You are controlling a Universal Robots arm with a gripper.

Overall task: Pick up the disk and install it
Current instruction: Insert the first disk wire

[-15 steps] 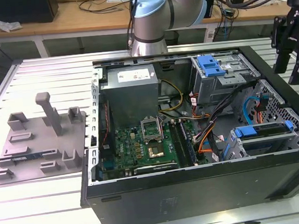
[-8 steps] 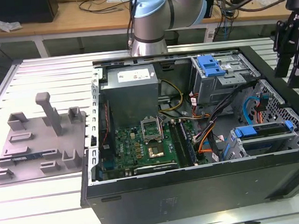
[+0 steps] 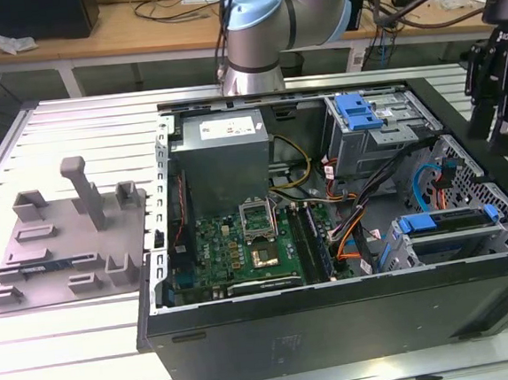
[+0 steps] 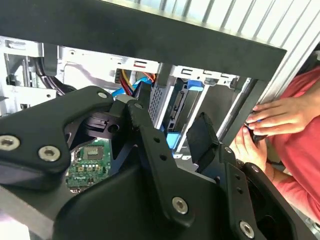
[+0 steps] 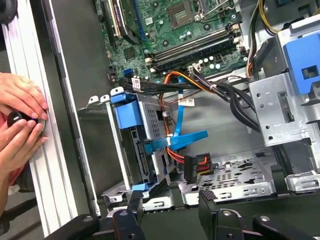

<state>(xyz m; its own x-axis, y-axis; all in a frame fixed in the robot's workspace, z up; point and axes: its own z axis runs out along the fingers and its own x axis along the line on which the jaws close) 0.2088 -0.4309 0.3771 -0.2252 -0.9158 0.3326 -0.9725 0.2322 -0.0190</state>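
1. Resting on a slatted metal table point(image 3: 70, 126) is an open computer case point(image 3: 337, 325). A wooden bench point(image 3: 133, 27) runs behind it, and a grey fixture plate point(image 3: 64, 251) lies at the exterior view's left.
2. Disk point(image 3: 448, 220): seated in the drive cage point(image 3: 507, 239) inside the case.
3. Gripper point(image 3: 496, 133): fingers spread, holding nothing. It hangs above the case wall, with the disk below and apart.
4. A person's hands point(image 5: 20, 120) rest at the table edge.

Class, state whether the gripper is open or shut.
Open: the gripper shows fingertips apart in the first wrist view, nothing between them.
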